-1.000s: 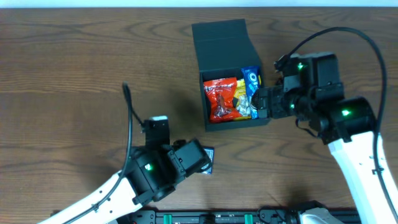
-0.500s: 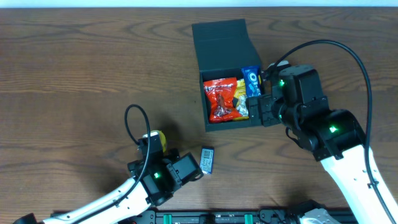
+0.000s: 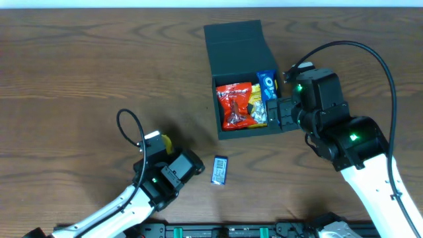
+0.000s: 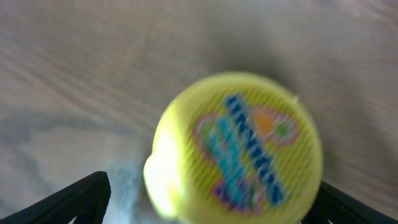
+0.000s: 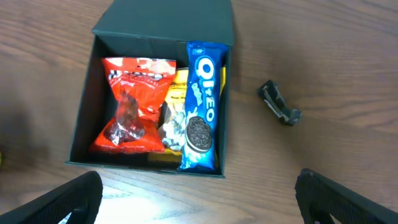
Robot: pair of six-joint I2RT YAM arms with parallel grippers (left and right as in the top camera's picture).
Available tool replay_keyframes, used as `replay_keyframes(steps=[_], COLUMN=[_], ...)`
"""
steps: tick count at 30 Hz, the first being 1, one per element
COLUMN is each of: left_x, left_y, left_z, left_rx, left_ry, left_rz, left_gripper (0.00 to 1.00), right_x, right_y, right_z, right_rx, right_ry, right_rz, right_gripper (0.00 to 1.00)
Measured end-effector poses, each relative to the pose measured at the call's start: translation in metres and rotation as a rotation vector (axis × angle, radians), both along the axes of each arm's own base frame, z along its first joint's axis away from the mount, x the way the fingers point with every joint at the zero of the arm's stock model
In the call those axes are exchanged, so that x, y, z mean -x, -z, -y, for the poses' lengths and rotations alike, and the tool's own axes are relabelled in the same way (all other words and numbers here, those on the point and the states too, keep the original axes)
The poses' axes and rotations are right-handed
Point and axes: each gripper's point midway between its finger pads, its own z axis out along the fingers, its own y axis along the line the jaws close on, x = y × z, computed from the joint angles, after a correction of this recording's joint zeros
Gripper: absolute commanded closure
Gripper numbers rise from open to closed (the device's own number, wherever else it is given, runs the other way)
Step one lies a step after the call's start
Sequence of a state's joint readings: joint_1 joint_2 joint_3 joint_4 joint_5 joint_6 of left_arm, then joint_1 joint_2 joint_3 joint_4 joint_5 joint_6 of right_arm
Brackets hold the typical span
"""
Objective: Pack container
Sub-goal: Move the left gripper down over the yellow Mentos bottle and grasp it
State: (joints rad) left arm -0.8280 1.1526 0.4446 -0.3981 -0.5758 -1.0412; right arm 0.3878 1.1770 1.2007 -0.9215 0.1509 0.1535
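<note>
The container sits upper centre of the overhead view on the wooden table, its lid folded back toward the top of the frame and the open compartment facing up. Packing looks partly done: a red packet lies on the left side of the compartment, a blue biscuit packet runs along its right wall, and a yellow packet shows between and under them. Two items are outside it. A yellow round snack lies on the table at the lower left of the overhead view, and a small blue packet lies just right of it, well apart from the container. The left gripper hangs right over the round snack with its jaws spread wide to either side. The picture is blurred, and no finger clearly touches the snack, so I judge that it has not been grasped. The right gripper is just beside the container's lower right corner, jaws wide apart and holding nothing. A small dark clip lies on the table to the right of the container in the right wrist view; whether it belongs in the pack I cannot tell. What seems left: the two loose snacks to go in, then the lid to be closed.
</note>
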Motion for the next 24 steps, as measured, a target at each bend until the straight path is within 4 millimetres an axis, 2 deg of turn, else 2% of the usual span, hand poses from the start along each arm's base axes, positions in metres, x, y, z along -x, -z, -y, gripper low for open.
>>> replay_keyframes(steps=[8, 13, 15, 19, 21, 24], left_x=[-0.017, -0.029, -0.029, -0.028, -0.028, -0.028], left_y=[0.002, 0.011, 0.014, 0.017, 0.018, 0.017], left_z=[-0.01, 0.0, 0.004, 0.007, 0.007, 0.007], left_rx=[-0.034, -0.009, -0.005, -0.002, -0.005, -0.009], left_ry=[-0.006, 0.031, 0.052, 0.073, 0.079, 0.084], left_rz=[0.003, 0.0, -0.014, -0.029, -0.036, -0.034], left_gripper=[0.05, 0.05, 0.0, 0.32, 0.37, 0.54], right_x=[0.0, -0.001, -0.001, -0.001, -0.002, -0.002], right_y=[0.0, 0.0, -0.001, -0.001, -0.001, -0.001], right_z=[0.001, 0.002, 0.004, 0.005, 0.006, 0.007], right_rx=[0.002, 0.01, 0.017, 0.023, 0.025, 0.03], right_ry=[0.002, 0.009, 0.015, 0.019, 0.022, 0.025], right_rz=[0.001, 0.005, 0.007, 0.009, 0.01, 0.011], right_gripper=[0.01, 0.01, 0.01, 0.01, 0.01, 0.01])
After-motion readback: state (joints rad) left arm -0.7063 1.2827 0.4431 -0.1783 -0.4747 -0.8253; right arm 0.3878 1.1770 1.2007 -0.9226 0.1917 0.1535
